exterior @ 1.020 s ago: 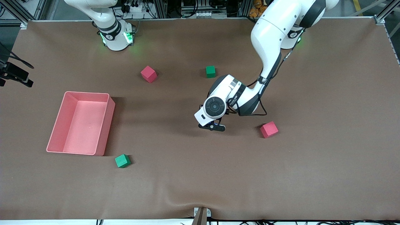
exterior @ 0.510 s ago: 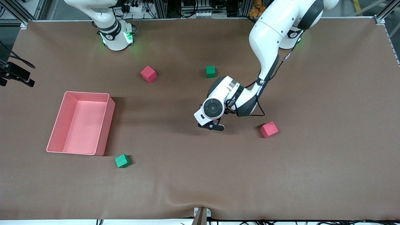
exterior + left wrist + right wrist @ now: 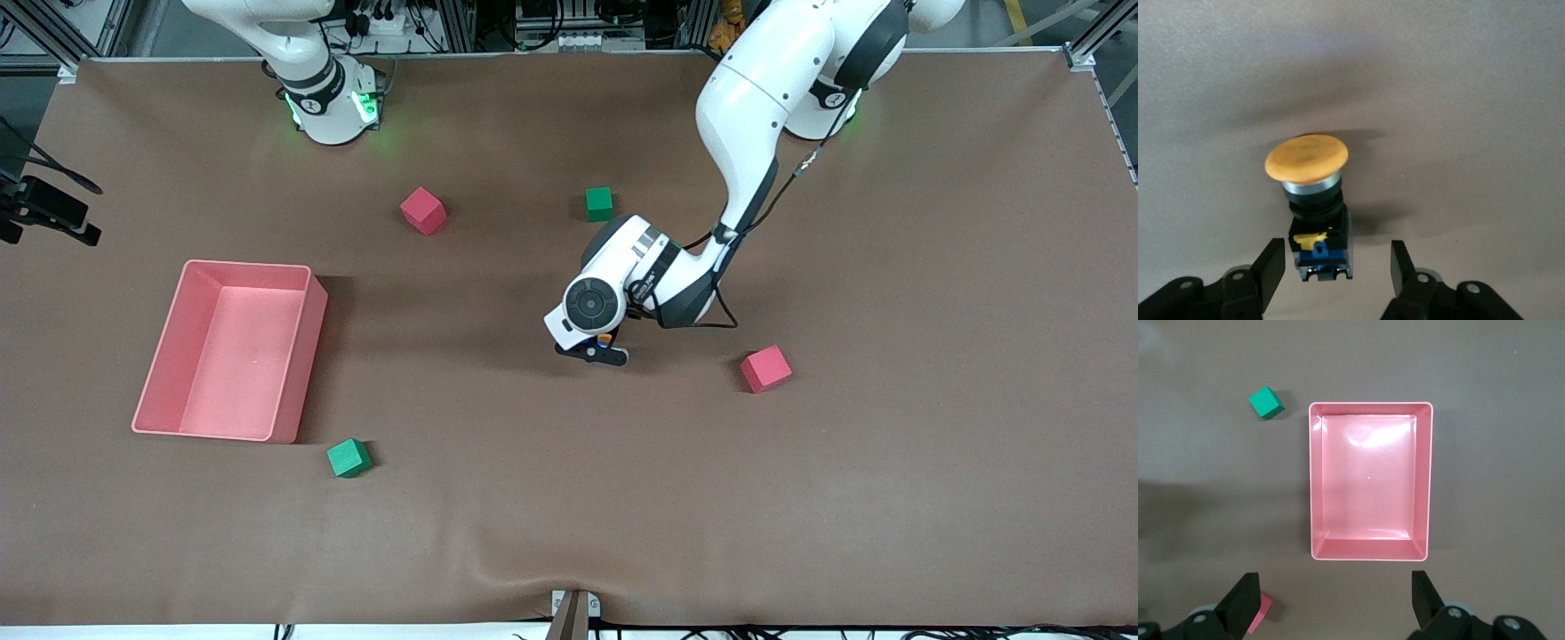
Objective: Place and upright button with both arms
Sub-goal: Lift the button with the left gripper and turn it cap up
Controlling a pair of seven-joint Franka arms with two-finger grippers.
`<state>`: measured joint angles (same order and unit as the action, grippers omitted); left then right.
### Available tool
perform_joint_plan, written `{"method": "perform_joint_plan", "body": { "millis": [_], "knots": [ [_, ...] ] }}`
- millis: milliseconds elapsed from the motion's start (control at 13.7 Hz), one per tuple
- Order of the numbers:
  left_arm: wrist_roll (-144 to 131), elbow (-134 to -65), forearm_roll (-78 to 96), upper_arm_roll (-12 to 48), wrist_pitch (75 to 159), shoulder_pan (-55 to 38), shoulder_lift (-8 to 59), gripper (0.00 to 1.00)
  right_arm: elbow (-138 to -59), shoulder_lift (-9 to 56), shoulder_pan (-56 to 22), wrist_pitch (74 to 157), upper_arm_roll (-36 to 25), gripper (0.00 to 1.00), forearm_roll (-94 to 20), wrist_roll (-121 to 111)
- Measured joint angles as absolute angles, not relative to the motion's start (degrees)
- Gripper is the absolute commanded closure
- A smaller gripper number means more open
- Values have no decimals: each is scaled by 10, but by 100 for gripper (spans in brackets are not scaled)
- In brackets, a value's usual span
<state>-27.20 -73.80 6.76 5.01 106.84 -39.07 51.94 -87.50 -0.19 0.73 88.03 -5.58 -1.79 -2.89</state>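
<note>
left gripper [image 3: 1335,267]: fingers apart, flanking orange-capped black push-button [image 3: 1313,200], not touching | right gripper [image 3: 1331,603]: fingers wide apart, above pink rectangular plastic bin [image 3: 1369,548] | brown surface [image 3: 889,444]

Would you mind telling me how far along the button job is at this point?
Nothing looks finished yet. In hand: the left pincer is down at the table with its fingers on either side of the button, gaps still showing. The right pincer waits open over the pink tray. Still left: grasping, placing and uprighting.
</note>
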Motion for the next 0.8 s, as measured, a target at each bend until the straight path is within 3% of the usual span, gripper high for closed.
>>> {"method": "perform_joint_plan", "body": {
  "millis": [292,802],
  "knots": [
    [-262,-738,68,49,1064,-391,521,44,-872,-2,7,880,-56,0,-18,-29],
    [-259,-738,68,48,1058,-390,521,46,-872,-2,7,880,-56,0,-18,-29]
  ]
}}
